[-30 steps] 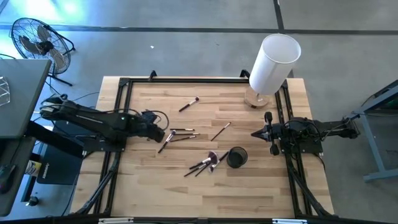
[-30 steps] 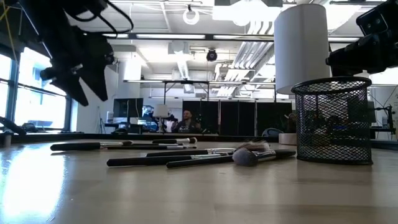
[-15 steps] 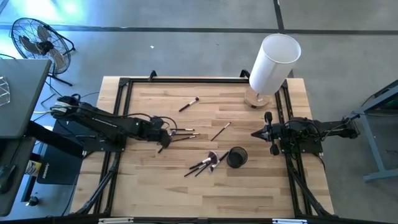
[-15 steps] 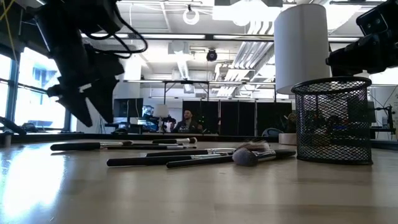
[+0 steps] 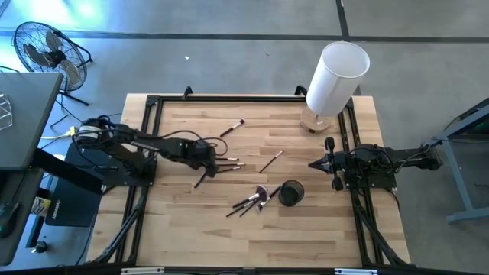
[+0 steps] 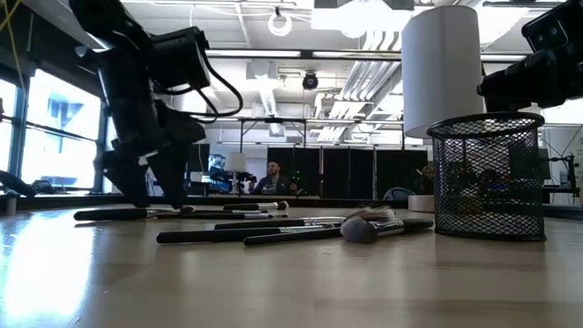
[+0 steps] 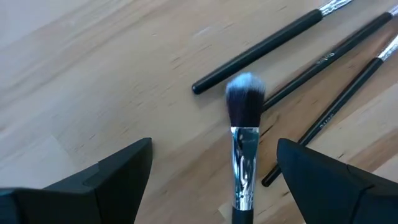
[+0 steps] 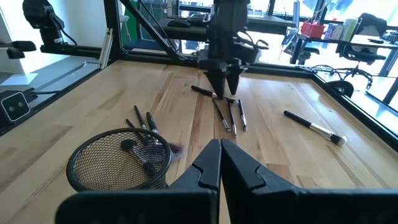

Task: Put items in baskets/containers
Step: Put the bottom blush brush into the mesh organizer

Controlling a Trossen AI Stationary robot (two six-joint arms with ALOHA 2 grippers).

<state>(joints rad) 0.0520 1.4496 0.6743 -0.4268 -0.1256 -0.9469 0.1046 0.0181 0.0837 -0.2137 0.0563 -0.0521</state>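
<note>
My left gripper (image 7: 214, 144) (image 5: 206, 158) is open and points down at the table's left-middle, its tips close to the wood (image 6: 155, 191). A brush with a dark, pale-tipped bristle head (image 7: 245, 102) lies between the two fingers, touching neither. Three dark-handled brushes (image 7: 311, 62) (image 5: 226, 163) lie just beyond it. More brushes lie flat on the table: one far (image 5: 232, 127), one in the middle (image 5: 271, 160), and several beside the cup (image 5: 252, 201). The black mesh cup (image 5: 291, 192) (image 6: 487, 173) (image 8: 121, 162) stands upright. My right gripper (image 8: 221, 146) (image 5: 316, 163) is shut and waits at the right edge.
A tall white cylinder on a wooden base (image 5: 335, 76) stands at the far right corner. A black frame rail (image 5: 149, 137) runs around the table. The nearest strip of the table (image 5: 252, 237) is bare wood.
My left gripper has moved toward the table's right, over the cluster of brushes, and has come down from well above the table until its fingertips stand just over the wood. The right arm and all brushes have kept still.
</note>
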